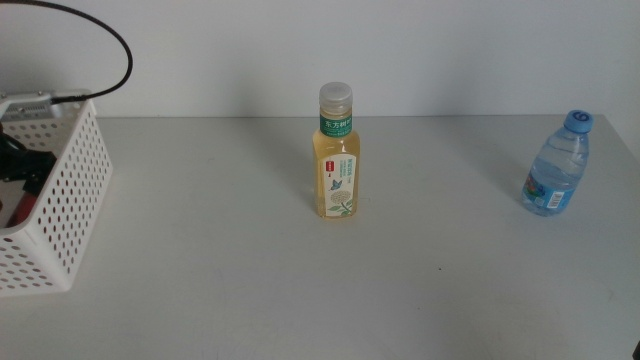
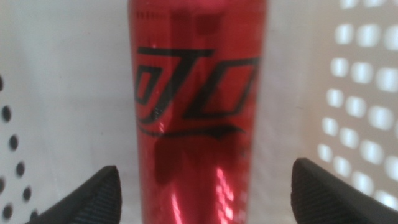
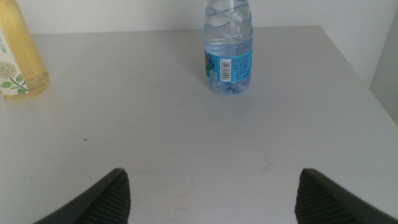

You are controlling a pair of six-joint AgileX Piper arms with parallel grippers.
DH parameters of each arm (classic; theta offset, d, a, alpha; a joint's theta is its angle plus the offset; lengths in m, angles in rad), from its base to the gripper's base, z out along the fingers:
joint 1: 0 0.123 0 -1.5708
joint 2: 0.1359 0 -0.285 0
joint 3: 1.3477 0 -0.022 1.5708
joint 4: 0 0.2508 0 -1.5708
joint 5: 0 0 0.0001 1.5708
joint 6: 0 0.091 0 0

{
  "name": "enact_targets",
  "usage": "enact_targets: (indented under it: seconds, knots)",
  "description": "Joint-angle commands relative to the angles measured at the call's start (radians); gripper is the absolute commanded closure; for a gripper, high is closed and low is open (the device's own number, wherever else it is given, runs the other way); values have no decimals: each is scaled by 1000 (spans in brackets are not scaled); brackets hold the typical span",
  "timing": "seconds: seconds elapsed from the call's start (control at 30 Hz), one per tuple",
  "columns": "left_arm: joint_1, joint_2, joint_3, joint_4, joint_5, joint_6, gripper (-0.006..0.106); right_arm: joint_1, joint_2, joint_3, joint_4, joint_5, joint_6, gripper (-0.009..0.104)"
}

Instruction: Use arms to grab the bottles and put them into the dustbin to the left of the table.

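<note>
Right pincer (image 3: 211, 193) waits at near bench (image 1: 300, 300) edge, jaws apart, empty. Tea bottle (image 1: 337, 152) mid-bench, water bottle (image 1: 557, 165) far right of it: 2 left. Left pincer (image 2: 205, 193) inside basket (image 1: 70, 190), jaws apart, can (image 2: 198, 106) between, contact unclear. Basket interior mostly hidden in middle view.

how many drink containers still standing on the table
2: the tea bottle mid-table and the water bottle at the far right. The red can is already inside the white basket, between the open left tool.
</note>
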Motion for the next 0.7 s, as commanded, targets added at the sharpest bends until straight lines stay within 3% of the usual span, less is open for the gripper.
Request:
enact_targets:
  seconds: [0.0,0.33,0.67]
  knots:
    - [-20,-113,-36,-16,25,-30,7,-7,-21,-10,-5,-71,-9,27]
    - [-183,-391,-36,-46,43,-104,7,-7,-21,-10,-5,-71,-9,27]
    - [-434,-589,-26,-10,28,-126,7,-7,-21,-10,-5,-71,-9,27]
